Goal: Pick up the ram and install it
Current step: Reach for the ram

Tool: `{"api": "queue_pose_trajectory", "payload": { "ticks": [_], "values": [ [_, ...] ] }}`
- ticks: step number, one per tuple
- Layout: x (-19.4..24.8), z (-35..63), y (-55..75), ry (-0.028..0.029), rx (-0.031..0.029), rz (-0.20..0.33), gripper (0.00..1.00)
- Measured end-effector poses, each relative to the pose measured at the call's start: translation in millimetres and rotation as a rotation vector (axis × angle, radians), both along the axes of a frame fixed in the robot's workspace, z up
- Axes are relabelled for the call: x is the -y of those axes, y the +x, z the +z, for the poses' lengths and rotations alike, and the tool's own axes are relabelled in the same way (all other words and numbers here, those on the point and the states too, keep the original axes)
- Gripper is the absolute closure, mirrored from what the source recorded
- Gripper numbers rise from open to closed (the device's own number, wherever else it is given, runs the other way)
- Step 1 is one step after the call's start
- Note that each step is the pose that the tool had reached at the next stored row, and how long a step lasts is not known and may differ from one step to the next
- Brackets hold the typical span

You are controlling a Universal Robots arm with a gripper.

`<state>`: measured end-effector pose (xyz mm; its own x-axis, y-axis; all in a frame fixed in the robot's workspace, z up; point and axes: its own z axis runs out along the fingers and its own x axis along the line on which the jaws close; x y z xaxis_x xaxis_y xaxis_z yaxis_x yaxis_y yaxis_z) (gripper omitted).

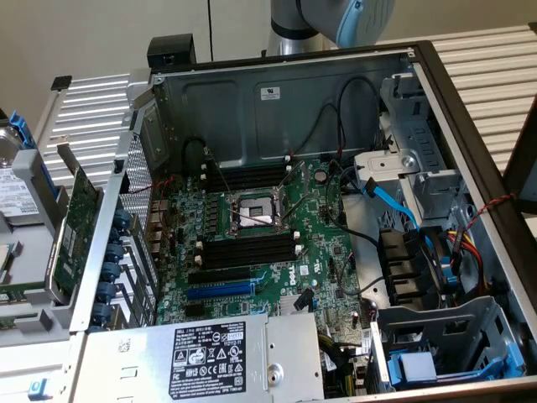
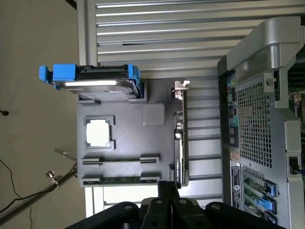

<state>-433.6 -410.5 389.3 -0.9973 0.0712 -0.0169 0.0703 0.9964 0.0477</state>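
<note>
As it stands now: the ram [image 2: 121,180] stands on its long edge in the outer of two long grooves of the grey parts tray [image 2: 128,138], outside the computer case [image 2: 267,95], not lifted
Ram, count: one stick seen, green, held between the tray's end clips; the groove beside it is empty
Gripper [image 2: 167,191]: one, its dark body filling the near edge of the wrist view, hanging over the tray close to one end of the ram; whether the claw is apart or together cannot be told, and nothing shows it gripping the stick
Arm [image 1: 336,21]: one, only its grey and blue joint visible behind the case in the exterior view
Progress: judged at the start; pick-up not done, carrying and seating in a slot all left
Tray, other contents: one hard drive [image 2: 95,83] in a blue carrier, one processor [image 2: 99,132] in a square recess, one expansion card [image 2: 181,138] standing on edge beside the ram's groove
Memory slots [image 1: 247,249]: two black banks on the motherboard [image 1: 327,252], one on each side of the processor socket [image 1: 252,214]; all look empty, slots per bank too fine to count
Case interior: one blue data cable [image 1: 394,201], several black leads, open to the camera
</note>
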Motion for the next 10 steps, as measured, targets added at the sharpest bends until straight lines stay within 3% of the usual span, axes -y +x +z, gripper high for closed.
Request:
{"api": "queue_pose_trajectory", "payload": {
  "ticks": [3, 5, 10],
  "values": [
    [0.0, -0.4, -6.8, 0.0000, -0.0056, 0.000, 0.89],
    [0.0, -0.4, -11.5, 0.0000, -0.0151, 0.000, 0.89],
    [0.0, -0.5, -22.1, 0.0000, -0.0520, 0.000, 0.89]
  ]
}}
